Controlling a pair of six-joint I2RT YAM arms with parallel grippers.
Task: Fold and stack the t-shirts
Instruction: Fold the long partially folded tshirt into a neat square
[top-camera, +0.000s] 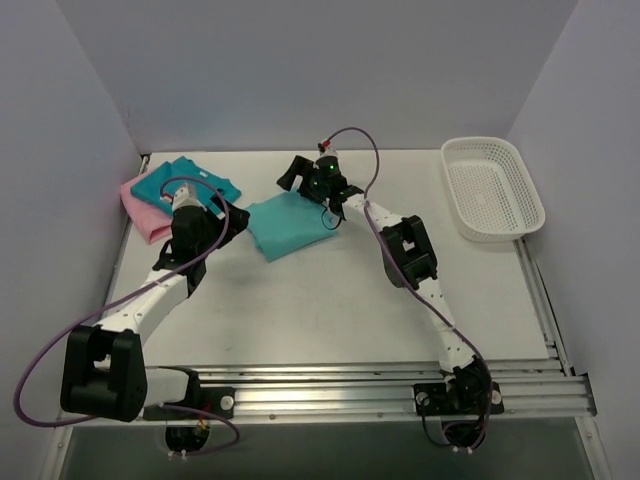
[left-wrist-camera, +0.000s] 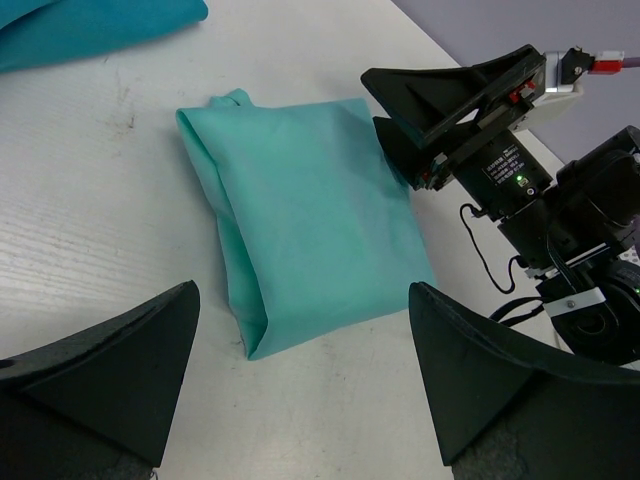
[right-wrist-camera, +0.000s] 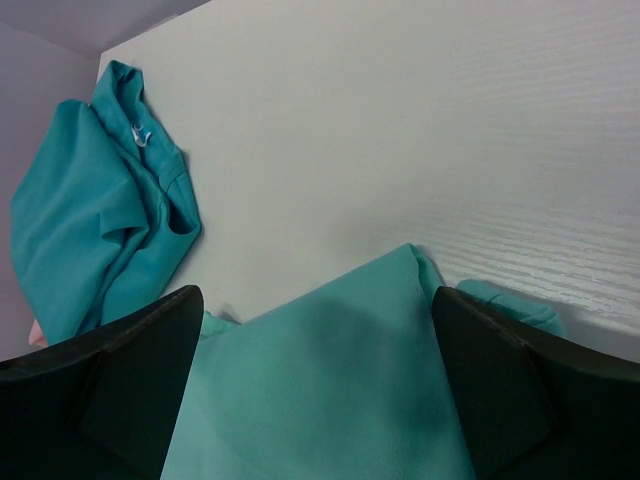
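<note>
The light sea-green t-shirt (top-camera: 290, 226) lies folded into a small rectangle mid-table; it also shows in the left wrist view (left-wrist-camera: 310, 220) and in the right wrist view (right-wrist-camera: 330, 390). The teal-blue t-shirt (top-camera: 185, 180) lies crumpled at the far left on the pink t-shirt (top-camera: 145, 215); its white neck label shows in the right wrist view (right-wrist-camera: 100, 210). My left gripper (top-camera: 228, 222) is open and empty, just left of the folded shirt. My right gripper (top-camera: 308, 180) is open and empty above the shirt's far right corner.
A white mesh basket (top-camera: 492, 187) stands at the far right. Grey walls close in the left, back and right sides. A metal rail (top-camera: 380, 385) runs along the near edge by the arm bases.
</note>
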